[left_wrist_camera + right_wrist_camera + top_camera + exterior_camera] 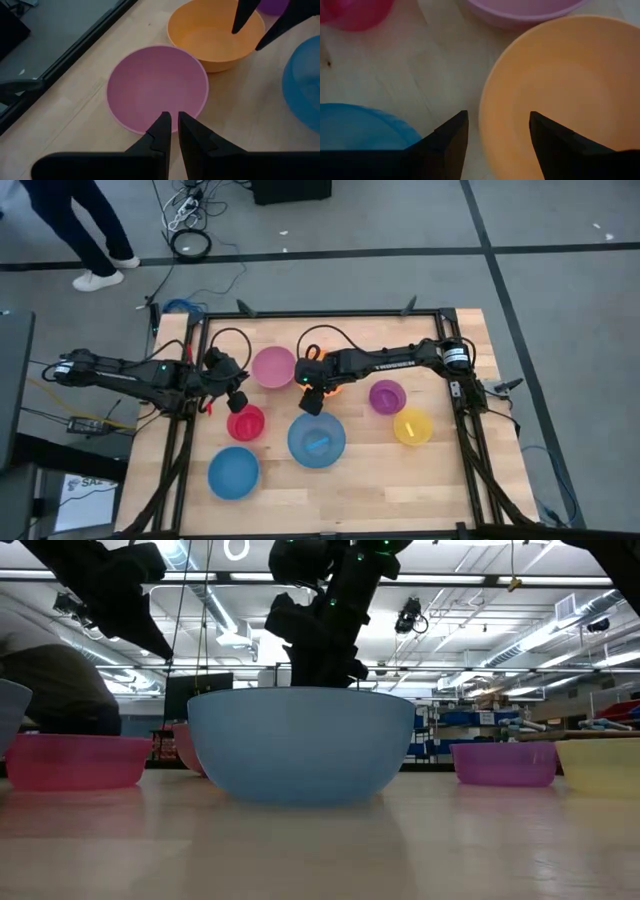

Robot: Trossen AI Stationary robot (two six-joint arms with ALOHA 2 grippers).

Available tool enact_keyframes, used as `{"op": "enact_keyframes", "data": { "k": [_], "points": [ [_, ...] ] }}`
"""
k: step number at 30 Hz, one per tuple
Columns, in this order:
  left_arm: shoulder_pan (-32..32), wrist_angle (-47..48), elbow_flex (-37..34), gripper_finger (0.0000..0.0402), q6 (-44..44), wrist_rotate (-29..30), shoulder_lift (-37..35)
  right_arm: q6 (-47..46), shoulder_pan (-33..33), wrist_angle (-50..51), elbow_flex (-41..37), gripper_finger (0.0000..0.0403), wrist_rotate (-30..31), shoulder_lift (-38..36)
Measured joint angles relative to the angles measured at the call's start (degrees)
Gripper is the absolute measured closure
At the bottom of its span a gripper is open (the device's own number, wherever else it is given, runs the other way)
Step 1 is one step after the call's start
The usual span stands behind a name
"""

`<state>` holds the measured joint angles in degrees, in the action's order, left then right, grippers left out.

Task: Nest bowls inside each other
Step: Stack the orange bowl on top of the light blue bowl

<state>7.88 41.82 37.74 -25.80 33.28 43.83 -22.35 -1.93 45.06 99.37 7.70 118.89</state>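
Observation:
The orange bowl [560,75] stands on the table between the pink bowl [273,366] and the purple bowl [387,395]; my right arm covers most of it in the high view. My right gripper [497,132] is open and tilted down over the rim on the side toward the large blue bowl [317,440]. One finger stands inside the bowl and one outside, and I see no touch. My left gripper [174,125] hovers shut over the pink bowl's rim [150,130], holding nothing. The red bowl [245,422], the yellow bowl [412,426] and a smaller blue bowl [233,472] sit apart on the wood.
A black frame [320,313] runs around the wooden table top. In the low view the large blue bowl [300,745] stands in front of my right gripper. A person's legs [95,240] show on the floor beyond the far left corner. Bare wood lies at the near right.

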Motion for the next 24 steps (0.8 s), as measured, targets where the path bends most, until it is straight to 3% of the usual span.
{"op": "enact_keyframes", "data": {
  "k": [18,24],
  "points": [
    [0.0,0.1,0.0,0.0359,0.0,0.0,0.0,-3.1,1.1,-4.1,-6.2,0.0209,0.2,0.1],
    [0.0,-0.2,0.0,0.0359,0.0,0.0,0.0,-1.0,0.7,-7.8,-9.7,0.0209,4.5,0.1]
  ]
}}
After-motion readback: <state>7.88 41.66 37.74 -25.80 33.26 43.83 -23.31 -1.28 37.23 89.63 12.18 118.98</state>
